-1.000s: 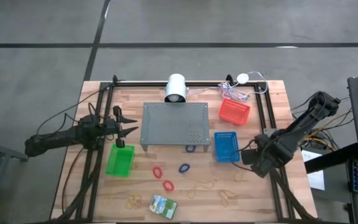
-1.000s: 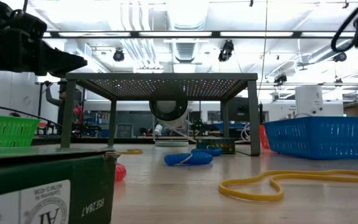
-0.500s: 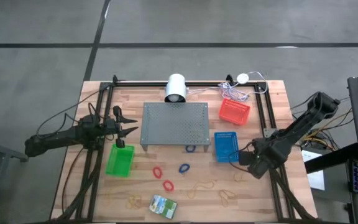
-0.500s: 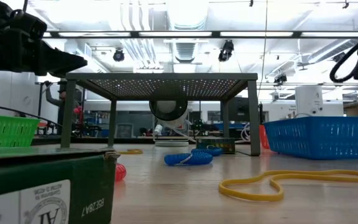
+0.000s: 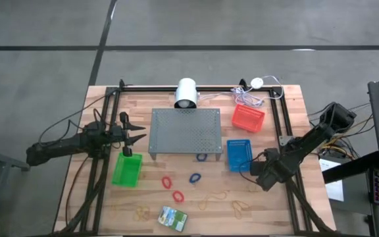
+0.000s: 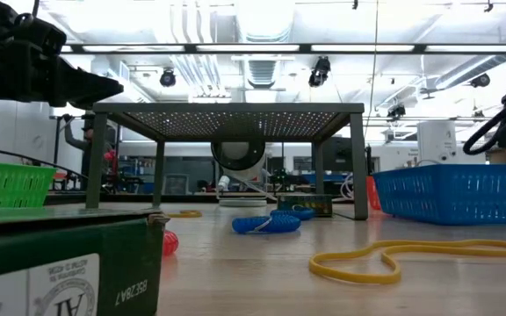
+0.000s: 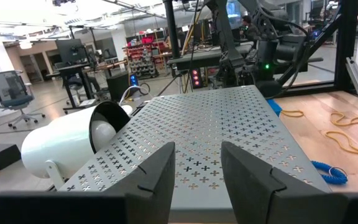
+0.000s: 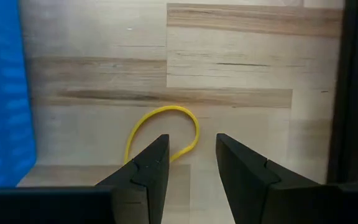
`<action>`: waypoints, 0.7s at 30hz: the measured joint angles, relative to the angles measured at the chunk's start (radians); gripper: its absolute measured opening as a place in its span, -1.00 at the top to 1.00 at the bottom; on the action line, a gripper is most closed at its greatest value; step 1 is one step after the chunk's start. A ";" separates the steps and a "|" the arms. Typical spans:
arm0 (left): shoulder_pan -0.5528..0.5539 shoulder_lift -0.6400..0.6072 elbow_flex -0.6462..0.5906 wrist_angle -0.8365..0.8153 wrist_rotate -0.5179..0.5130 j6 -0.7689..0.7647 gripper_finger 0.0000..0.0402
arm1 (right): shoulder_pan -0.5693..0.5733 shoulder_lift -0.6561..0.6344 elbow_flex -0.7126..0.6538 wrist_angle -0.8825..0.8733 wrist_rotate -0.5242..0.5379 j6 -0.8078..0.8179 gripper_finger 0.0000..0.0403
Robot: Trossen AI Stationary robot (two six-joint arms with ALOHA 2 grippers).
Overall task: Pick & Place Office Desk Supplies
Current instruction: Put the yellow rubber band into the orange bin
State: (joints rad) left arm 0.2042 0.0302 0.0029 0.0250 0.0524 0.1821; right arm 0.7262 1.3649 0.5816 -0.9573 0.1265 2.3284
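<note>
spanning the middle and lower part of the high view as a wooden desk [image 5: 288, 99], carrying everything else. standing at its centre as a grey perforated stand [image 5: 185, 132], with a white cylinder [image 5: 186, 93] just behind it. sitting around the stand as three mesh baskets: green basket [image 5: 126, 170] on the left, blue basket [image 5: 239, 155] on the right, red basket [image 5: 248, 117] farther back on the right.

hanging over the left edge of the desk as the left gripper [image 5: 132, 139], beside the stand and above the green basket, fingers [image 7: 148, 180] parted with a clear gap and holding nothing. hovering near the right front of the desk as the right gripper [image 5: 258, 172], just beside the blue basket, fingers [image 8: 145, 168] parted and empty, looking down on a yellow rubber band [image 8: 163, 130] lying flat on the wood next to the basket.

lying at the front edge as the green-and-yellow crayon box [image 5: 173, 217]. lying in front of the stand as two red bands [image 5: 167, 181], a blue band [image 5: 195, 178] between stand and box, another blue band [image 5: 202, 157] at the stand's front edge. scattering across the front right as thin tan rubber bands [image 5: 214, 197], well apart from the baskets.
</note>
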 joint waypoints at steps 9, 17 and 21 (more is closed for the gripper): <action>0.000 0.000 0.000 0.000 0.000 0.000 0.33 | -0.007 0.042 0.002 0.008 0.003 -0.004 0.46; 0.000 0.000 0.000 0.000 0.000 0.000 0.33 | -0.007 0.043 0.000 0.022 0.003 -0.026 0.61; 0.000 0.000 0.000 0.000 0.000 0.000 0.33 | -0.007 0.044 0.000 0.027 0.003 -0.028 0.71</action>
State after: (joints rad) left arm 0.2041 0.0301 0.0031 0.0250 0.0522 0.1819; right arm 0.7189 1.4086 0.5812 -0.9306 0.1291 2.3005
